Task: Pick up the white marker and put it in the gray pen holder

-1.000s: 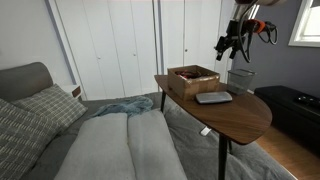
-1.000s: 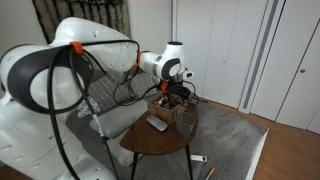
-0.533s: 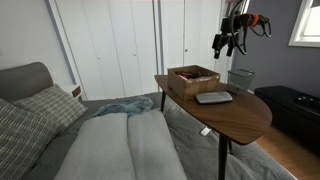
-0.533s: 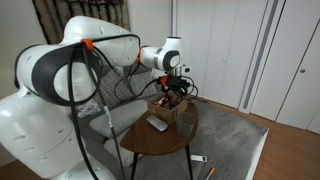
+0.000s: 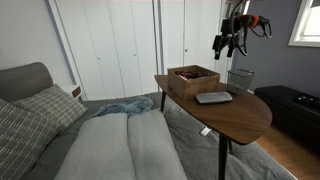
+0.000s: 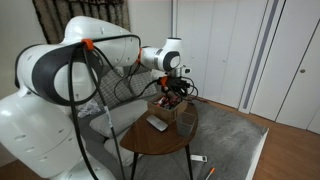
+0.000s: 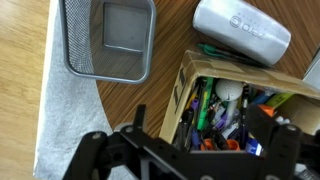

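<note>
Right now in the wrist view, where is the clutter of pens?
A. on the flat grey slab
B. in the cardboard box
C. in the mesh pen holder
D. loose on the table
B: the pens are packed inside the cardboard box, while the mesh pen holder shows only its bare floor.

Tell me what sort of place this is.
Probably a home, perhaps a bedroom: a grey bed or couch with pillows, white closet doors, and a small wooden table.
</note>
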Robot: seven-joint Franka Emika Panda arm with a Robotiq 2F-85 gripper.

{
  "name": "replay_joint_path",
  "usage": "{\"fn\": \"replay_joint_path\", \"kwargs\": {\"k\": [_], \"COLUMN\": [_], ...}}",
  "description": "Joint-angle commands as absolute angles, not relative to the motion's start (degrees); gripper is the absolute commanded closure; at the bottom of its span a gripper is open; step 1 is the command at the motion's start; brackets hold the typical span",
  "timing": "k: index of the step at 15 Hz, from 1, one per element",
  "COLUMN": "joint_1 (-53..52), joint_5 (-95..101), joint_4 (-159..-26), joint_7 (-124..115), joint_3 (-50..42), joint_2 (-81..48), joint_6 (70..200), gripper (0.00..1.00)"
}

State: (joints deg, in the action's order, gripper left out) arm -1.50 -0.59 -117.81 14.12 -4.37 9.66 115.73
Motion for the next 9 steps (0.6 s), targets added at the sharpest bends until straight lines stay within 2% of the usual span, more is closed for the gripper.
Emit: {"fn": "replay_joint_path", "kwargs": {"k": [1, 9], "joint_1": [-1.1, -4.3], "joint_5": [-1.2, -6.8], "joint_4": [-117.2, -115.5], "joint_7": [14.3, 19.2], "joint_3": [-3.5, -0.3], "joint_2": [9.4, 5.1], "joint_6": [116.7, 123.7], "gripper": [0.0, 0.0]}}
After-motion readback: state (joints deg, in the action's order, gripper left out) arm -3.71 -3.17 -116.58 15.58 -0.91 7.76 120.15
